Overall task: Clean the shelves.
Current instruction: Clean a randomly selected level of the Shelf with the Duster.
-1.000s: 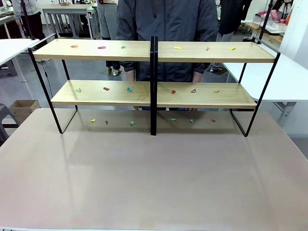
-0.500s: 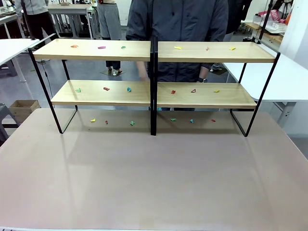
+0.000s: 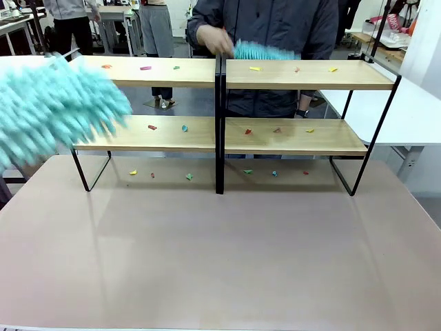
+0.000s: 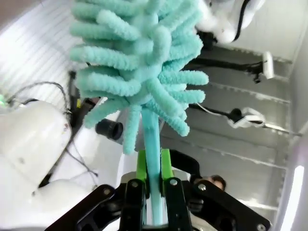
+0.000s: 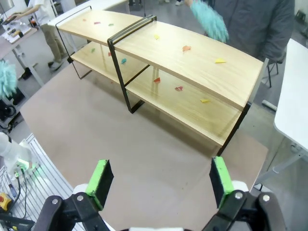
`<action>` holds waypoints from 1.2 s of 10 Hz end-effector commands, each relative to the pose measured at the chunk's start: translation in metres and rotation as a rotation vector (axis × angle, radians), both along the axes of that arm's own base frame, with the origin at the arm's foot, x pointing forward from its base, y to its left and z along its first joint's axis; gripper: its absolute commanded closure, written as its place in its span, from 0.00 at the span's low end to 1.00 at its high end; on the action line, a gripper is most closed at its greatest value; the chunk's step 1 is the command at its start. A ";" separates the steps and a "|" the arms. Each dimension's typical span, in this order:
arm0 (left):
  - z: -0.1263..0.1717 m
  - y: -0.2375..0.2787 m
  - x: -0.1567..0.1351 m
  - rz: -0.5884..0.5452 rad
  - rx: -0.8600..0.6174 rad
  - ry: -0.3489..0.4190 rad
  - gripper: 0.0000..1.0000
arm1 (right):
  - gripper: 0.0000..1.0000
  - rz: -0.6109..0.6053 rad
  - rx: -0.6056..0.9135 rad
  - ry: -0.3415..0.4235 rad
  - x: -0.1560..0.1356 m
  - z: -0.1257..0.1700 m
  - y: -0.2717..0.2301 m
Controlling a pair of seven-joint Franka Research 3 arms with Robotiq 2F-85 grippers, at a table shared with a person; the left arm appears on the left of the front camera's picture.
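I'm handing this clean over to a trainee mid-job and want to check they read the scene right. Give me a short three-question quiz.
1. True or false: the right end effector is shut on a cloth.
2. What does the left end effector hold? A) a sponge B) a teal duster C) nothing
3. Fill in: the person's hand holds a second duster just above the ___ tier of the shelves.
Key: 1 false, it stands open and empty; 2 B; 3 top.

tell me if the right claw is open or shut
Open: in the right wrist view the right claw has its green pads far apart, with nothing held between them.
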State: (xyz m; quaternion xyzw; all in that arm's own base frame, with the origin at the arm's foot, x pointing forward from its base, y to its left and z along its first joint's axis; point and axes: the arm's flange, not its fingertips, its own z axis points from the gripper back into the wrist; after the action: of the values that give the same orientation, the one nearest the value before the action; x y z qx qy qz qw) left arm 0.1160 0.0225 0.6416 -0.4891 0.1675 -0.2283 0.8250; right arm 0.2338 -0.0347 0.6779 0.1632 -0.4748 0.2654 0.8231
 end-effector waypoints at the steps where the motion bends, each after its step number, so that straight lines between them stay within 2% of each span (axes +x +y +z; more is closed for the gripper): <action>1: 0.019 0.020 -0.002 0.039 -0.008 -0.063 0.88 | 0.00 0.009 0.004 -0.001 0.001 0.000 0.000; 2: 0.019 0.020 -0.002 0.039 -0.008 -0.063 0.88 | 0.00 0.009 0.004 -0.001 0.001 0.000 0.000; 4: -0.020 -0.023 0.016 -0.038 0.059 0.052 0.88 | 0.00 0.009 0.004 -0.001 0.001 0.000 0.000; 6: -0.051 -0.049 0.044 -0.053 0.093 0.156 0.88 | 0.00 0.009 0.004 -0.001 0.001 0.000 0.000; 7: -0.067 -0.067 0.055 0.006 0.129 0.162 0.88 | 0.00 0.009 0.004 -0.001 0.001 0.000 0.000; 9: -0.090 -0.103 0.084 0.188 0.126 0.095 0.88 | 0.00 0.009 0.004 -0.001 0.001 0.000 0.000; 10: -0.102 -0.118 0.096 0.237 0.136 0.069 0.88 | 0.00 0.009 0.004 -0.001 0.001 0.000 0.000; 11: -0.109 -0.124 0.103 0.241 0.128 0.091 0.88 | 0.00 0.009 0.004 -0.001 0.001 0.000 0.000; 12: -0.102 -0.107 0.104 0.215 0.075 0.129 0.88 | 0.00 0.009 0.004 -0.001 0.001 0.000 0.000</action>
State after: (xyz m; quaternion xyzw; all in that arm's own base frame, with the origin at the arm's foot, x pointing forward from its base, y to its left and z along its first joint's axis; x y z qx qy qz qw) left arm 0.2252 -0.0940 0.5328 -0.4577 0.1672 -0.0858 0.8690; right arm 0.2341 -0.0345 0.6777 0.1630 -0.4744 0.2654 0.8234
